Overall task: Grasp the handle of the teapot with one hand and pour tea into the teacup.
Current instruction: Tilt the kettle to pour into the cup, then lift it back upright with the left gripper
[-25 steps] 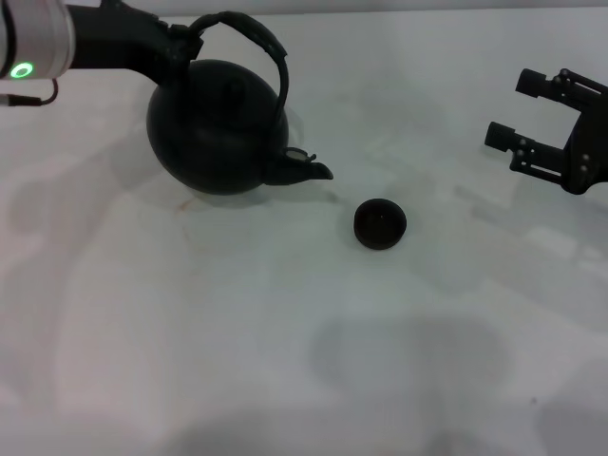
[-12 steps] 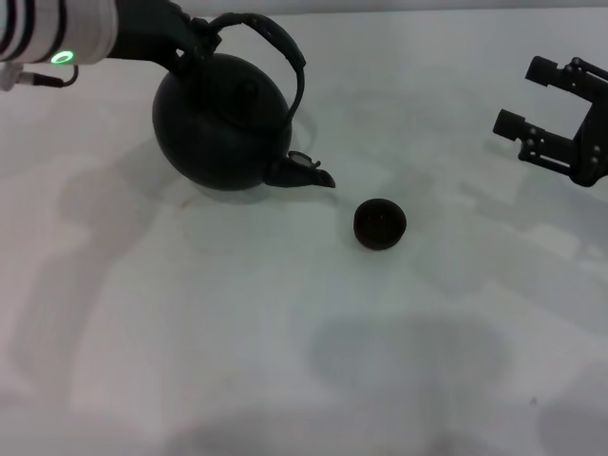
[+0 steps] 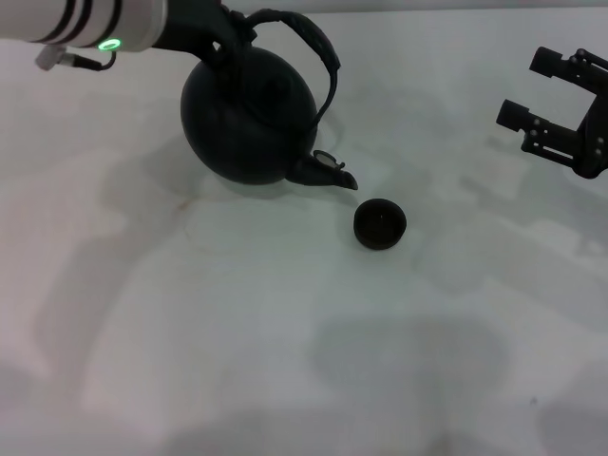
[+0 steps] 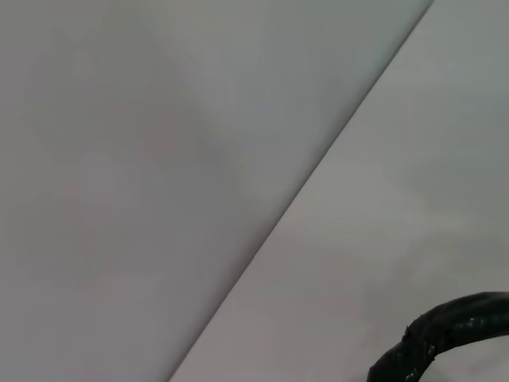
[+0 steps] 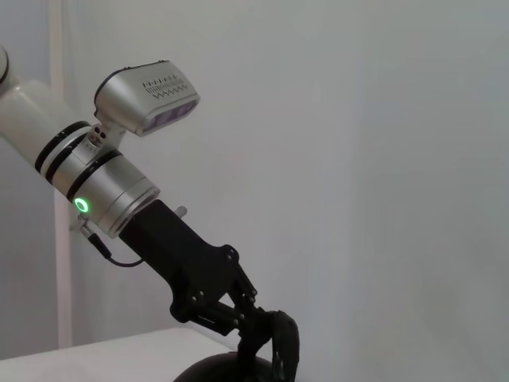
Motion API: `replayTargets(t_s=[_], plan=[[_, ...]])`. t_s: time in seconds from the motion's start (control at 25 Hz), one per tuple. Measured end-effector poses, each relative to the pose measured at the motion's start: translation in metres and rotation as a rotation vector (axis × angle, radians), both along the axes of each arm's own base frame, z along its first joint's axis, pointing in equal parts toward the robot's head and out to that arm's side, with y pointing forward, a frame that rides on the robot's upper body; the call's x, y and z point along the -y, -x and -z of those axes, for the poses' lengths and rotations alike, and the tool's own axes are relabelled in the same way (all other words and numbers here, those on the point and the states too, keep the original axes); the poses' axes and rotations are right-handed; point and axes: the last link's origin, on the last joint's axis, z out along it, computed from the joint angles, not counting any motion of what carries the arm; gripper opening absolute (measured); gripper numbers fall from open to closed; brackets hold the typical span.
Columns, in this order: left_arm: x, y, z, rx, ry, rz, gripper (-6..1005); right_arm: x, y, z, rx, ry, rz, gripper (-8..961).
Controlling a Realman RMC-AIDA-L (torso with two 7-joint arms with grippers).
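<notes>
head high, wrists low, handle [image 4: 445, 334] shared

Matt black teapot [image 3: 249, 114], rough-wrapped handle [image 3: 321, 52], smooth white table [image 3: 237, 332].

teapot [image 3: 249, 119]: matte black | teacup [image 3: 380, 223]: dark brown-black | table [image 3: 285, 361]: white

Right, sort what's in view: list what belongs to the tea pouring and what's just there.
Part of the job:
- teapot, tilted, spout toward the cup
- handle, held by the left tool
- teacup, on the table just beyond the spout

Just there:
- right tool, open, idle off to the right
- white table
</notes>
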Motion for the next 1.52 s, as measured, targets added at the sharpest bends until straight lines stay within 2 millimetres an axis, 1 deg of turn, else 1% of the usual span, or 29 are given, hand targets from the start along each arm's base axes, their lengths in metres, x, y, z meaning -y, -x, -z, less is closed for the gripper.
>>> replayTargets(t_s=[0.6, 1.52], plan=[[0.001, -0.024, 0.02, -0.119, 0.007, 0.082, 121, -0.002, 0.001, -0.001, -0.006, -0.008, 0.003, 772], [0.009, -0.056, 0.045, -0.226, 0.025, 0.211, 114, -0.003, 0.001, 0.0, -0.009, -0.008, 0.004, 764]])
